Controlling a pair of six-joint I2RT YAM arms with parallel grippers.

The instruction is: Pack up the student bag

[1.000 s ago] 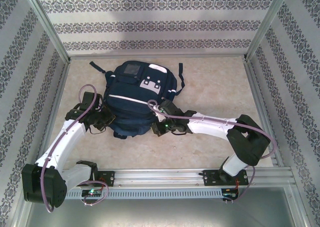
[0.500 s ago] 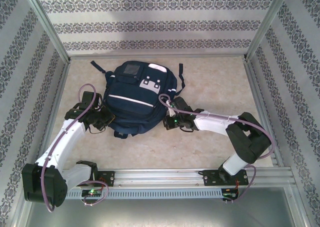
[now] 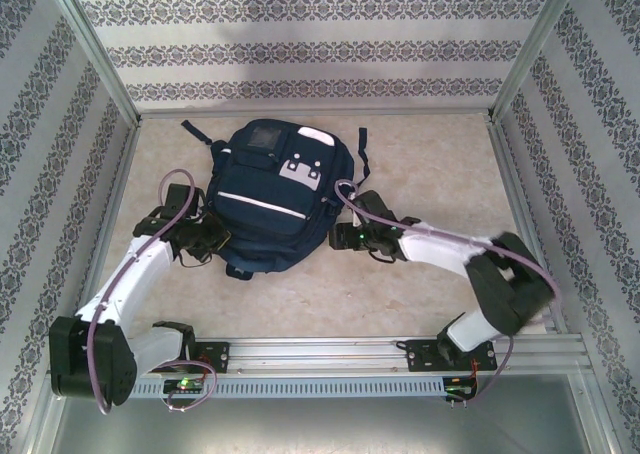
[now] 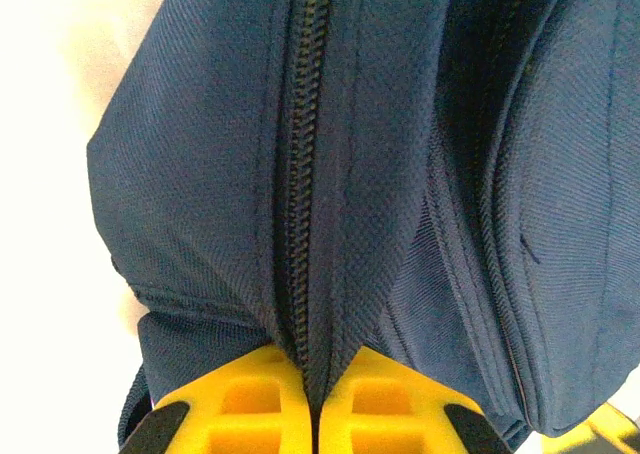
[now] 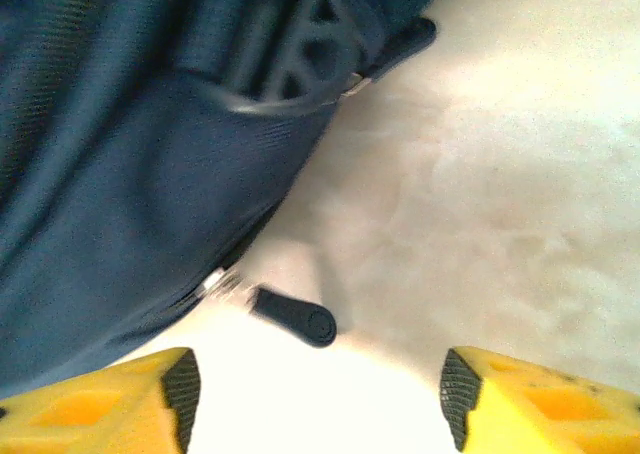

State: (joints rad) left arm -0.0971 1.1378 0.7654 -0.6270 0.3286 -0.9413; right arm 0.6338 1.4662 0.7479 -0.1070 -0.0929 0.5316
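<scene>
The right gripper (image 3: 343, 237) pulled back from the near edge of the bag (image 3: 270, 209) and swung rightward, ending just off its right side with jaws spread. Its elbow moved out toward the right wall.

Student bag (image 3: 270, 209) blocks centre; open tabletop (image 3: 440, 164) right and near side.

student bag (image 3: 272, 206) | navy, white stripes | zipped | flat, table centre-left
</scene>
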